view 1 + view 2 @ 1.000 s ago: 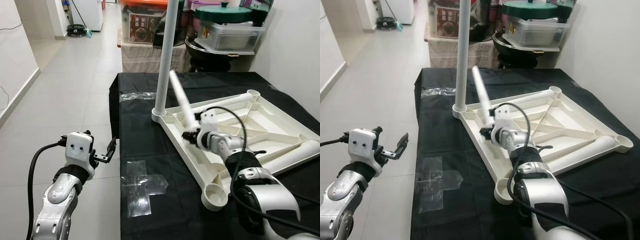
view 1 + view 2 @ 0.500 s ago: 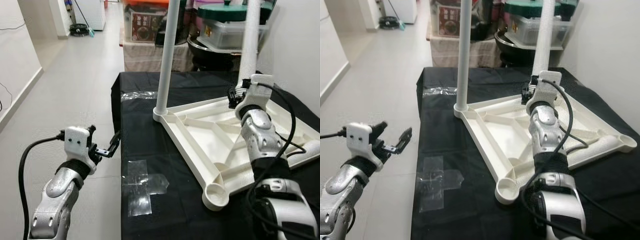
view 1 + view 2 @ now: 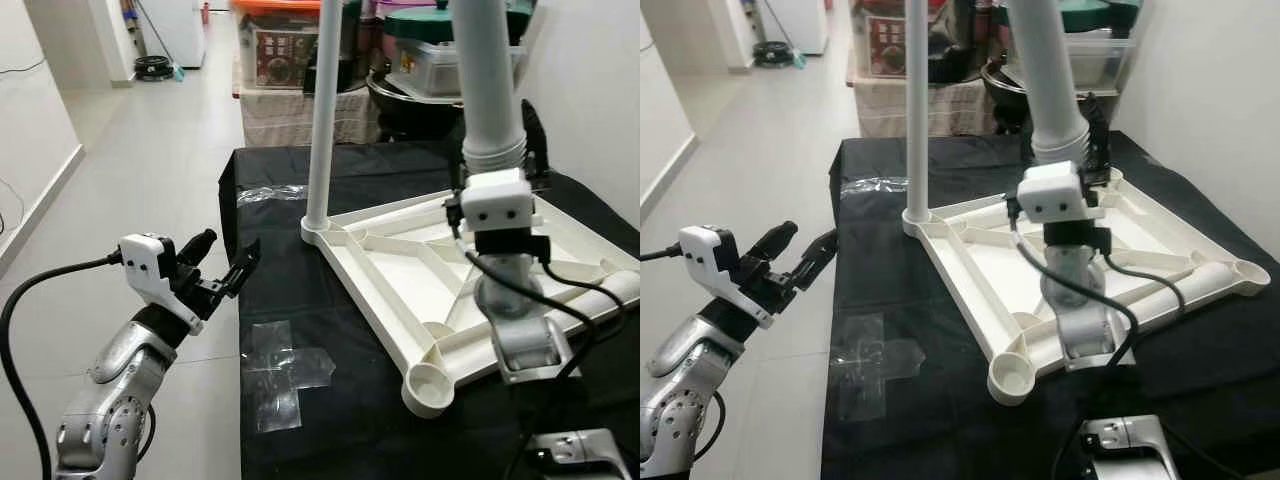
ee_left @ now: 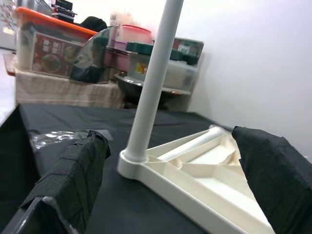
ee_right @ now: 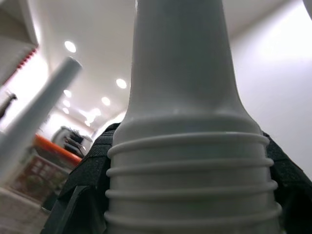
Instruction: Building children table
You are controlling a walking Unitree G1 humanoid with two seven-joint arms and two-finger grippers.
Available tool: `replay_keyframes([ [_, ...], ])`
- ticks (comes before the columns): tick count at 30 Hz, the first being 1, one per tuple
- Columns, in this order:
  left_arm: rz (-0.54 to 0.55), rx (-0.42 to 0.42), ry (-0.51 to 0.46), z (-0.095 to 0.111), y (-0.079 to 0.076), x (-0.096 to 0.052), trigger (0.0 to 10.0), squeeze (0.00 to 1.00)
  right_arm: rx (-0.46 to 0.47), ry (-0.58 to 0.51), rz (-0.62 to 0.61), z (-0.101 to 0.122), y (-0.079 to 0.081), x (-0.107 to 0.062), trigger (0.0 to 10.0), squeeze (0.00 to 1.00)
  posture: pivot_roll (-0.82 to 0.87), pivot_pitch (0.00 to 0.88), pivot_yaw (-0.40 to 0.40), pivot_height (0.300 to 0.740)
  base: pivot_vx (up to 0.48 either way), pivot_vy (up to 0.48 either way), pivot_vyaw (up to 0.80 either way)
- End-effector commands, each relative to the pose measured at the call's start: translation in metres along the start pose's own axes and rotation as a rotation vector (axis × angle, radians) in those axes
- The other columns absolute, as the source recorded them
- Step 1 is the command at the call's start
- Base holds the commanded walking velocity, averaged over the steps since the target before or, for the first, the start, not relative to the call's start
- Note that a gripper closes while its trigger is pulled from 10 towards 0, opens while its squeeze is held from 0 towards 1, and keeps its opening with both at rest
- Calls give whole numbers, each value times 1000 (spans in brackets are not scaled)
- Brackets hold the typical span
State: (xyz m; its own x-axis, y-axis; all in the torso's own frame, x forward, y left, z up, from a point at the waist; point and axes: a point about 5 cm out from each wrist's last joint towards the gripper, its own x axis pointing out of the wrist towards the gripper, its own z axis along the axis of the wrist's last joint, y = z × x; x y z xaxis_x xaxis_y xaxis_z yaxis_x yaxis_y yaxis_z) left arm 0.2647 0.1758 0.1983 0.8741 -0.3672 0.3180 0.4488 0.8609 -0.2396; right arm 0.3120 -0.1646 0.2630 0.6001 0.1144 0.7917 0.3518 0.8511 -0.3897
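Observation:
A white plastic tabletop (image 3: 400, 270) lies upside down on the black-covered table (image 3: 330, 420). One white leg (image 3: 322, 100) stands upright in its far left corner socket. My right gripper (image 3: 495, 140) is raised above the tabletop's middle, shut on a second white leg (image 3: 482, 60) near its ribbed end, held upright. In the right wrist view that leg (image 5: 185, 122) sits between the black pads (image 5: 83, 195). A third leg (image 3: 1200, 285) lies along the tabletop's right edge. The near corner socket (image 3: 428, 385) is empty. My left gripper (image 3: 232, 248) hovers open beside the table's left edge.
Clear tape pieces (image 3: 285, 365) stick to the cloth near the front left, and a plastic wrapper (image 3: 265, 192) lies at the far left. Storage boxes and a pot (image 3: 440, 60) stand behind the table. Tiled floor (image 3: 130, 150) stretches left; a wall is on the right.
My right gripper lifted the leg from a low tilt over the tabletop to upright and high, close to the camera. The left gripper rose a little and turned toward the table edge.

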Motion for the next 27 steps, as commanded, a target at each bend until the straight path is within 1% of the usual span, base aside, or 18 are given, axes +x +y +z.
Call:
replay_keyframes([
  [1,-17,-42,-18,3,-3,0,10000,0,11,-127,31,17,7,0,0,0,53,0,-68,740,0,0,0],
  [2,-53,-95,-42,8,-7,0,10000,0,22,-194,105,23,18,-8,0,0,56,0,-66,740,0,0,0],
  [3,-53,-95,-42,8,-7,0,10000,0,22,-194,105,23,18,-8,0,0,56,0,-66,740,0,0,0],
  [5,-103,-138,-65,14,-11,0,10000,0,27,-212,176,22,26,-15,0,0,55,0,-68,740,0,0,0],
  [6,-103,-138,-65,14,-11,0,10000,0,27,-212,176,22,26,-15,0,0,55,0,-68,740,0,0,0],
  [7,-125,-158,-71,16,-13,-1,10000,0,19,-224,200,22,29,-19,0,0,55,0,-68,740,0,0,0],
  [8,-194,-174,-77,23,-19,0,10000,0,22,-221,249,20,35,-24,0,0,56,0,-72,740,0,0,0],
  [9,-194,-174,-77,23,-19,0,10000,0,22,-221,249,20,35,-24,0,0,56,0,-72,740,0,0,0],
  [10,-288,-180,-87,31,-30,3,10000,0,22,-251,312,19,41,-30,0,0,60,0,-75,740,0,0,0],
  [11,-317,-174,-91,34,-33,5,10000,0,26,-260,349,18,45,-32,0,0,60,0,-74,740,0,0,0],
  [12,-317,-174,-91,34,-33,5,10000,0,26,-260,349,18,45,-32,0,0,60,0,-74,740,0,0,0],
  [13,-328,-172,-93,35,-34,7,10000,0,27,-268,368,19,47,-34,0,0,59,0,-73,740,0,0,0],
  [14,-348,-164,-95,38,-35,9,10000,0,38,-264,413,18,52,-36,0,0,55,0,-70,740,0,0,0],
  [15,-348,-164,-95,38,-35,9,10000,0,38,-264,413,18,52,-36,0,0,55,0,-70,740,0,0,0],
  [16,-399,-161,-110,46,-41,14,10000,0,53,-245,481,15,59,-41,0,0,51,0,-67,740,0,0,0],
  [20,-451,-154,-125,54,-47,20,10000,0,63,-249,495,14,59,-44,0,0,49,0,-65,740,0,0,0],
  [24,-463,-156,-120,55,-45,27,10000,0,62,-276,502,15,59,-45,0,0,41,0,-60,740,0,0,0],
  [27,-490,-161,-147,62,-47,35,10000,0,65,-280,525,15,61,-48,0,0,39,0,-59,740,0,0,0],
])
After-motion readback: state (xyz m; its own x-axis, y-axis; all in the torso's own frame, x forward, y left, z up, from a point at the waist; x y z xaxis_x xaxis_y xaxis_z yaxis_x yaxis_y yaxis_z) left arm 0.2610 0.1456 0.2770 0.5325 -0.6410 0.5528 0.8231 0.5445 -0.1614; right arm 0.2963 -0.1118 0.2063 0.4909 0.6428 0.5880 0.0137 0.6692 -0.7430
